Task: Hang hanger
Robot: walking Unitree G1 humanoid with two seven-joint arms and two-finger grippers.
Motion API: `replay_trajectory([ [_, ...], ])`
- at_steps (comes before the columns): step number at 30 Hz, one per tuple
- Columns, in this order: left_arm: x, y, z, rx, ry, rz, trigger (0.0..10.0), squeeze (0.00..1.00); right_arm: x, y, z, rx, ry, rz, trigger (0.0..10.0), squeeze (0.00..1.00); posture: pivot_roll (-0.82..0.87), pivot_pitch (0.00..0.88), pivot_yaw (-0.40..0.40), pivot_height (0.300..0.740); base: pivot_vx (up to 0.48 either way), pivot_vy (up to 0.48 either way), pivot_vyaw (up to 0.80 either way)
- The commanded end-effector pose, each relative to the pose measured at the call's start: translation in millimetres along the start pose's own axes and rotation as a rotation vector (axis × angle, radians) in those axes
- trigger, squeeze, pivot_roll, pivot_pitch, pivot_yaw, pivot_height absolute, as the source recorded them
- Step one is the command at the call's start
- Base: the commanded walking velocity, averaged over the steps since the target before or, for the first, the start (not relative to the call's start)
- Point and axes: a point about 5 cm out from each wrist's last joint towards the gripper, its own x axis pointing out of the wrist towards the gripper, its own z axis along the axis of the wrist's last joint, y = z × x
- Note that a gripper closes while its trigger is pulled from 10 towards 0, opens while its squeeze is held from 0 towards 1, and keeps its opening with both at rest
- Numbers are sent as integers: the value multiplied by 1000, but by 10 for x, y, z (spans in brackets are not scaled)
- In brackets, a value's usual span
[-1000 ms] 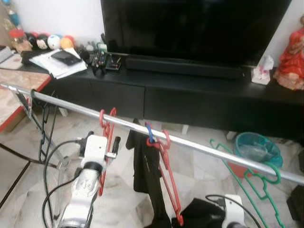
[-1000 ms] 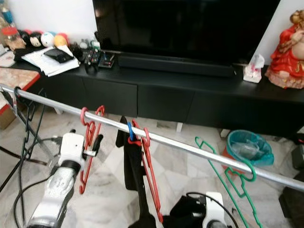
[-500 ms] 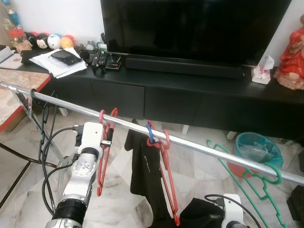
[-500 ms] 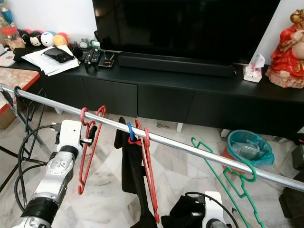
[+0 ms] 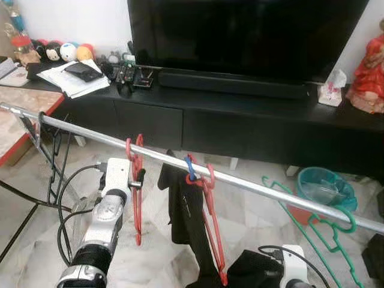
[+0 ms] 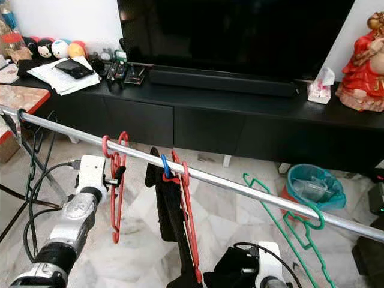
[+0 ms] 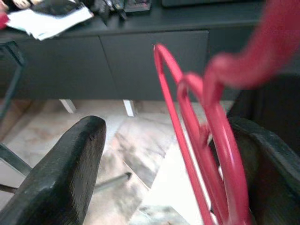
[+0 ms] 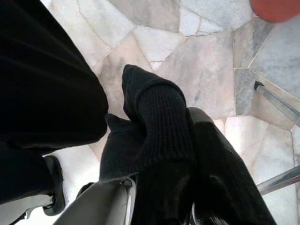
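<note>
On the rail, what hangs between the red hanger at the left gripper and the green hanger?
In the eye views, between the red hanger and green hanger on the rail: a second red hanger carrying a black garment, with a blue hook.

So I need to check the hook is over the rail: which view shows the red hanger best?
The right eye view: the red hanger hangs from the rail beside the left gripper. The left eye view shows the same. The left wrist view shows blurred red wire between open fingers.

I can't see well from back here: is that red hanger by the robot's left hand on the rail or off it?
On. The red hanger has its hook over the metal rail, while the left gripper is open around its side.
</note>
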Motion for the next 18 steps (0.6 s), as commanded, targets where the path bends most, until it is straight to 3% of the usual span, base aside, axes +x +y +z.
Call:
replay_trajectory([
  [1, 14, 36, -3, -4, -1, 16, 0, 0, 5, -42, 64, -11, -19, -10, 10000, 0, -2, 0, -55, 740, 0, 0, 0],
  [18, 32, 76, 12, 15, -18, 13, 0, 0, 6, -33, 62, -12, -18, -11, 10000, 0, 0, 0, -52, 740, 0, 0, 0],
])
